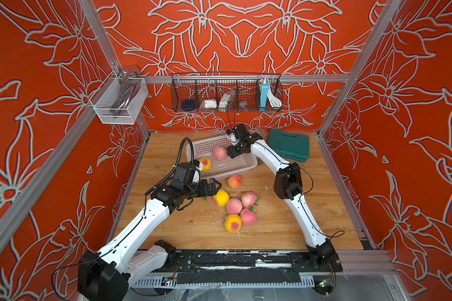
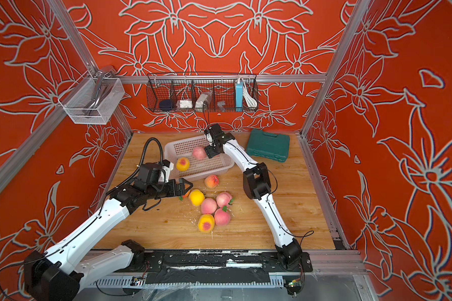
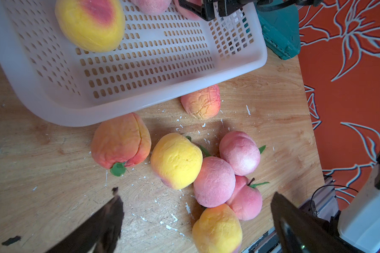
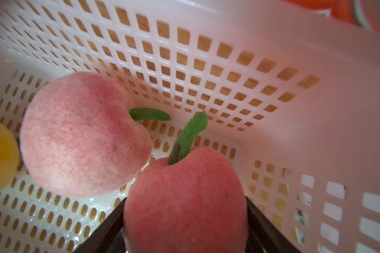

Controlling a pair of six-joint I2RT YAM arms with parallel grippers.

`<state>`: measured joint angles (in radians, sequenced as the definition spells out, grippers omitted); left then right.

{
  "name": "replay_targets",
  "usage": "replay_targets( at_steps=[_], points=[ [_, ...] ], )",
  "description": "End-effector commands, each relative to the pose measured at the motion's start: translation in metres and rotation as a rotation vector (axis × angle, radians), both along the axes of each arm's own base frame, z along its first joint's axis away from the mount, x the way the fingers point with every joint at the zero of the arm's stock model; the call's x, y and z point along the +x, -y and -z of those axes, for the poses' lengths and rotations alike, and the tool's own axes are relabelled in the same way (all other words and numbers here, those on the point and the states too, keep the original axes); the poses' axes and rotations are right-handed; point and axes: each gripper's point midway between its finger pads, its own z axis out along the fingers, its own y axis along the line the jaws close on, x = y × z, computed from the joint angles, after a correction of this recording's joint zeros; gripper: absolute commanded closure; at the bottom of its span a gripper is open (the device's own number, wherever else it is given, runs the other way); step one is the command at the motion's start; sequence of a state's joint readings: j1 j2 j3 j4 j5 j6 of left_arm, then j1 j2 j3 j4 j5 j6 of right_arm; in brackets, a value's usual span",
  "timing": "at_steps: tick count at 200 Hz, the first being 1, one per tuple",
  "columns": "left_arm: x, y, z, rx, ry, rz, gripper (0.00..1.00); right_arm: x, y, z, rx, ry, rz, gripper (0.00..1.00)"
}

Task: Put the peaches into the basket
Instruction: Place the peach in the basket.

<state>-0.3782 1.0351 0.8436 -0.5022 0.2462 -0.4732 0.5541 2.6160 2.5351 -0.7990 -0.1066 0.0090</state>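
Flanking basket [image 1: 214, 146], grn case [image 1: 289, 146], wire rack [image 1: 185, 90] behind

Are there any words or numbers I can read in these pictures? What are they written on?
No text can be read anywhere.
Green case: no readable lettering on its lid.
Small things in the black wire rack: any labels are too small and blurred to read.
Peaches and white basket: no writing shows.

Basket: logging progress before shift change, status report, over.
Left gripper open, over loose peaches. Right gripper letting go of pink peach, inside basket. Two peaches lie in it, seven loose. Green case past right arm, not blocking.
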Motion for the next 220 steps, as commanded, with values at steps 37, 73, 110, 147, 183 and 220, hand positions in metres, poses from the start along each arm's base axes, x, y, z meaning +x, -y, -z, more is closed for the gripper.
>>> replay_targets(
  at_steps=[37, 73, 110, 147, 183, 220],
  points=[
    [0.001, -0.004, 0.002, -0.008, 0.007, -0.018, 0.01, 0.002, 0.013, 0.015, -0.062, -0.015, 0.020, 0.25],
    [0.001, -0.007, 0.000, 0.002, 0.013, -0.028, 0.02, 0.000, 0.015, 0.021, -0.077, -0.027, 0.018, 0.25],
    [0.000, -0.008, 0.001, 0.008, 0.008, -0.030, 0.01, -0.001, 0.015, 0.022, -0.080, -0.027, 0.014, 0.21],
    [-0.002, -0.010, 0.000, 0.012, 0.009, -0.036, 0.02, -0.003, 0.012, 0.016, -0.066, -0.026, 0.009, 0.20],
    [-0.004, -0.011, 0.002, 0.016, -0.002, -0.039, 0.01, -0.005, 0.012, 0.010, -0.062, -0.020, 0.008, 0.17],
    [-0.006, -0.013, 0.006, 0.024, -0.015, -0.045, 0.01, -0.008, 0.013, -0.003, -0.045, -0.007, 0.010, 0.14]
  ],
)
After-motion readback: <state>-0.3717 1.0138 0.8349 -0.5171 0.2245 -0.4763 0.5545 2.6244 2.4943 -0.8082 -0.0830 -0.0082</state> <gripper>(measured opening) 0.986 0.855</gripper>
